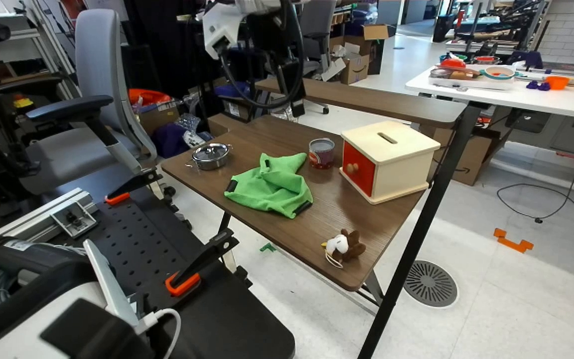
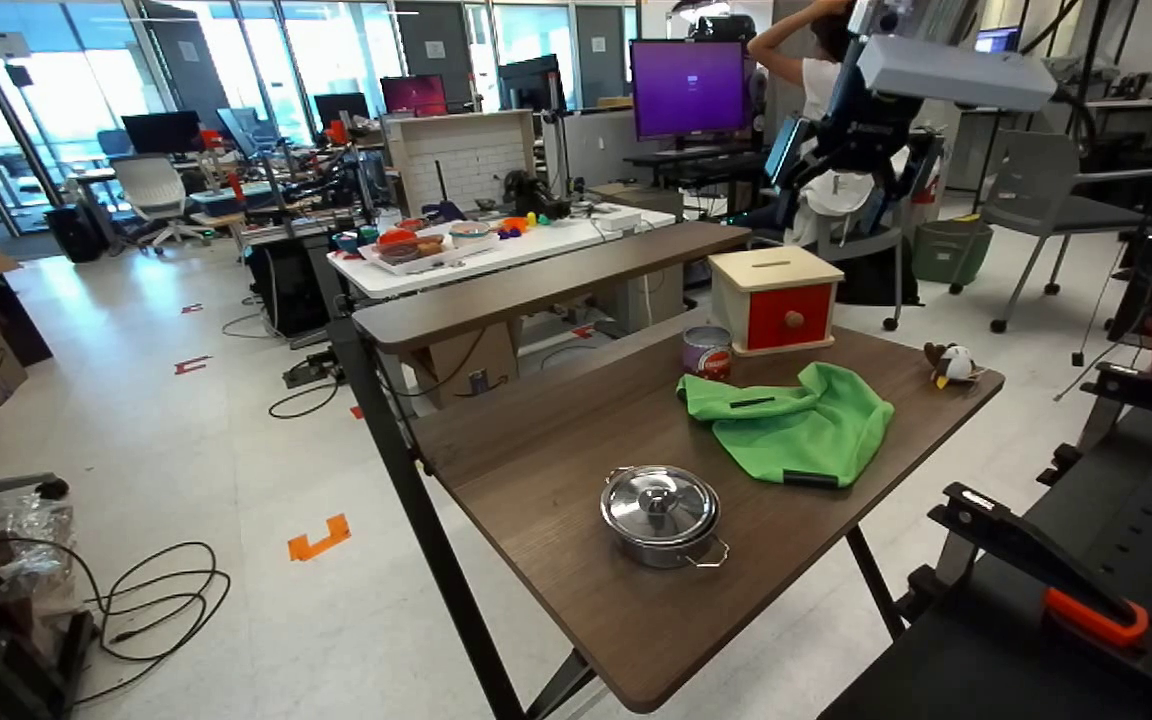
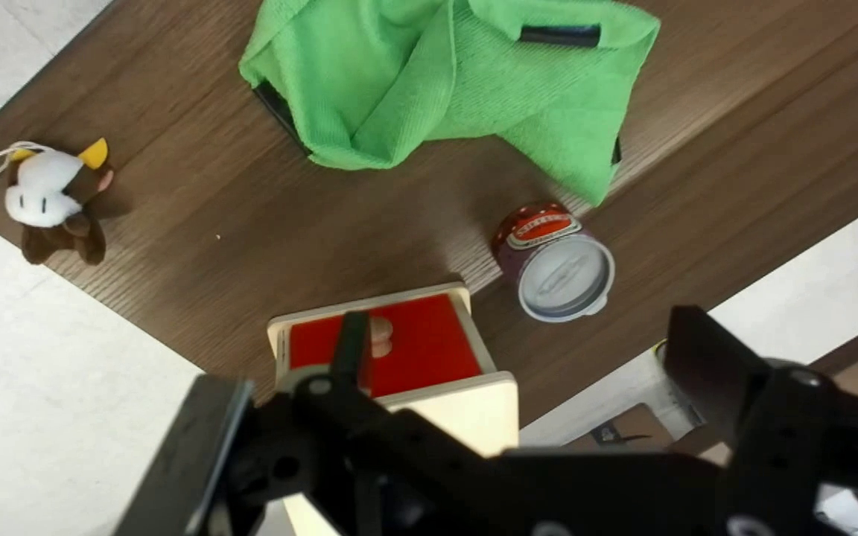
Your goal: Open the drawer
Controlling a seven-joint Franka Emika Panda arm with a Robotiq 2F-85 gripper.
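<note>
The drawer's red front with a round wooden knob sits flush in the light tan wooden box, so the drawer looks shut. The red front and its knob also show in an exterior view. In the wrist view the red front is at lower middle, and one finger partly covers the knob. My gripper is open with nothing between its fingers. It hangs well above the table, as seen in both exterior views, apart from the box and knob.
A green cloth lies in front of the box, with a small can beside the box. A metal pot and a plush toy stand on the table. A raised shelf runs along the table's edge behind the box.
</note>
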